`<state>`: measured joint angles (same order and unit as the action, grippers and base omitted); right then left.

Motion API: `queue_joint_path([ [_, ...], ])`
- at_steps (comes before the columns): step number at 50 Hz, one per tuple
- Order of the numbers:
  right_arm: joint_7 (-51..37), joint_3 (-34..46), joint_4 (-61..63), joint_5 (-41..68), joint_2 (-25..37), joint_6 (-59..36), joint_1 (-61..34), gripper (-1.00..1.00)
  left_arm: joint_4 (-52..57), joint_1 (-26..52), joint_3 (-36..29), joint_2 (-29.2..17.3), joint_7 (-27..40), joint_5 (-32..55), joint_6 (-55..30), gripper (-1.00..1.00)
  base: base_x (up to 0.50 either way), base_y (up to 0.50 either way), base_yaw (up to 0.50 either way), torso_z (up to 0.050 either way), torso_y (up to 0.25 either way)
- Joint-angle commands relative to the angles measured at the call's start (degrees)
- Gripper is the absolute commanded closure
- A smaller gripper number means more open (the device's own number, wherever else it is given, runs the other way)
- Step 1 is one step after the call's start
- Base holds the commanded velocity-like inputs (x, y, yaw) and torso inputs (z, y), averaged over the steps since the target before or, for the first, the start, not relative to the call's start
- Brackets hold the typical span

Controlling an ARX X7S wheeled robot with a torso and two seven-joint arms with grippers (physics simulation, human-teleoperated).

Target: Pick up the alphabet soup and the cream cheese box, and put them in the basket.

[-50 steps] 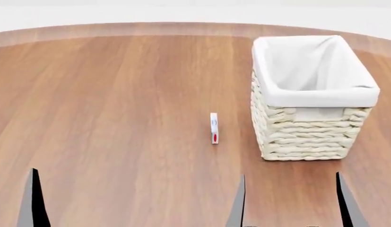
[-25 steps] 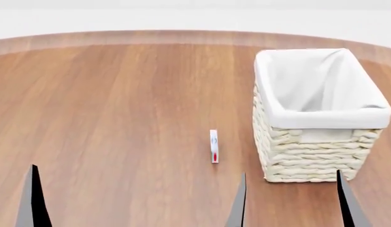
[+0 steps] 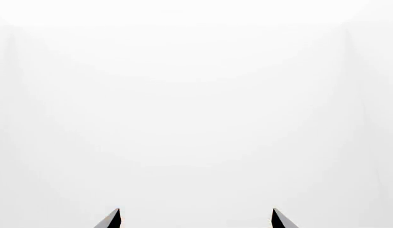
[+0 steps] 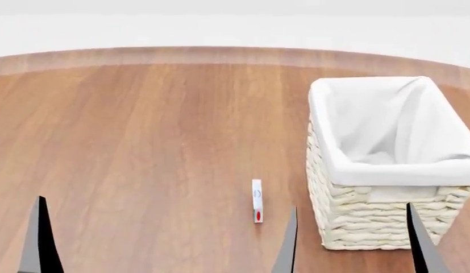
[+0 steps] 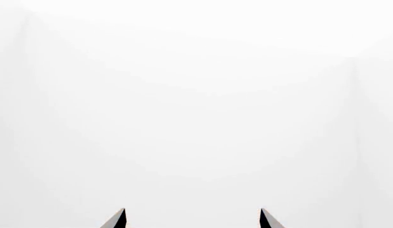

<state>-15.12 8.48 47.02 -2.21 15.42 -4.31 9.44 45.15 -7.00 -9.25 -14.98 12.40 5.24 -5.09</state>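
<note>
The cream cheese box [image 4: 257, 209] lies on the wooden surface [image 4: 144, 148], just beyond the right gripper [image 4: 350, 242], near its inner finger. The basket [image 4: 390, 165] stands upright beside it. Both grippers' fingers [image 4: 41, 239] spread wide, holding nothing.

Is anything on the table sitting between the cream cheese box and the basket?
Nothing visible does. The cream cheese box sits just left of the basket, with only bare wooden table between them.
</note>
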Motion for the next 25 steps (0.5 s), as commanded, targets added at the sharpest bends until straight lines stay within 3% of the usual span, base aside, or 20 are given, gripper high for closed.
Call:
queue_joint_path([
  [1,-0.35,-0.08,0.57,0.22,0.44,-0.03,0.17,-1.0,0.09,0.07,-0.34,-0.26,0.37,0.11,0.07,-1.0,0.21,0.0,0.0,0.0,0.0],
  [25,-1.05,0.54,0.05,0.17,0.94,0.16,0.0,-1.0,-0.19,0.18,-0.69,-0.99,0.93,0.71,0.31,-1.0,0.21,0.0,0.0,0.0,0.0],
])
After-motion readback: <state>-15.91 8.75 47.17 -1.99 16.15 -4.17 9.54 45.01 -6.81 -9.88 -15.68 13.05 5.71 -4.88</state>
